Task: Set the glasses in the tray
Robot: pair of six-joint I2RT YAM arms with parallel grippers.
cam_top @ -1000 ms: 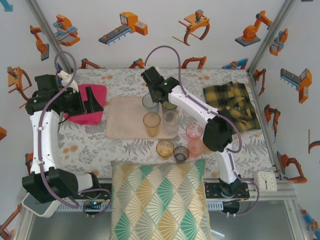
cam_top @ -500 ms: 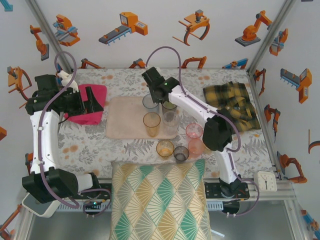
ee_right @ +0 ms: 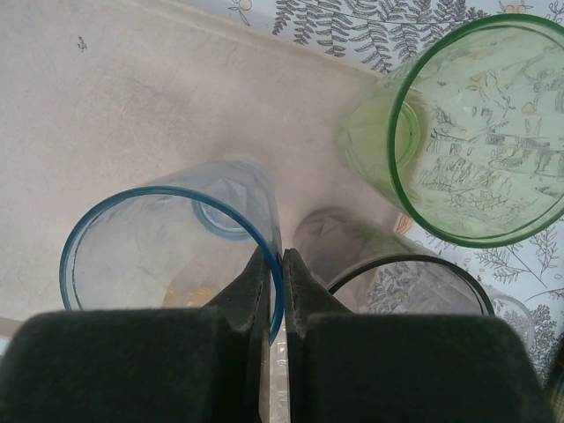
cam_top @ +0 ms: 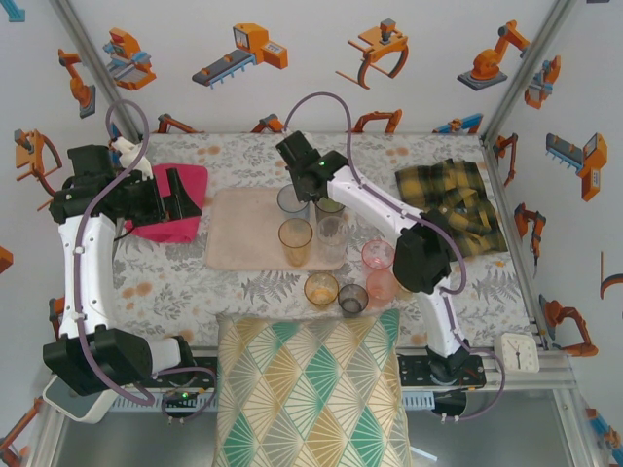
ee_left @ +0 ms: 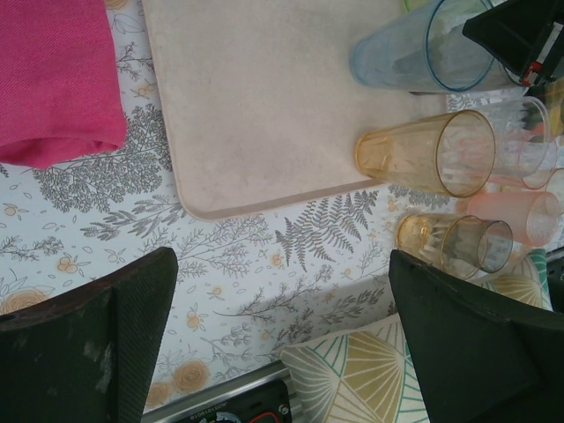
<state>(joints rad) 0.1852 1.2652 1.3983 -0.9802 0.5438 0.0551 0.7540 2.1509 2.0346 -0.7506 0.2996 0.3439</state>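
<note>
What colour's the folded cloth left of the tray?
The cloth is bright pink, clearest in the left wrist view.

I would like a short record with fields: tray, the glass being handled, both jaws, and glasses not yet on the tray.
tray: pale, flat, mid-table
blue glass: upright on tray
right jaws: pinching blue glass rim
left jaws: wide open, empty
outside tray: short amber glass, grey glass, two pink glasses
</note>
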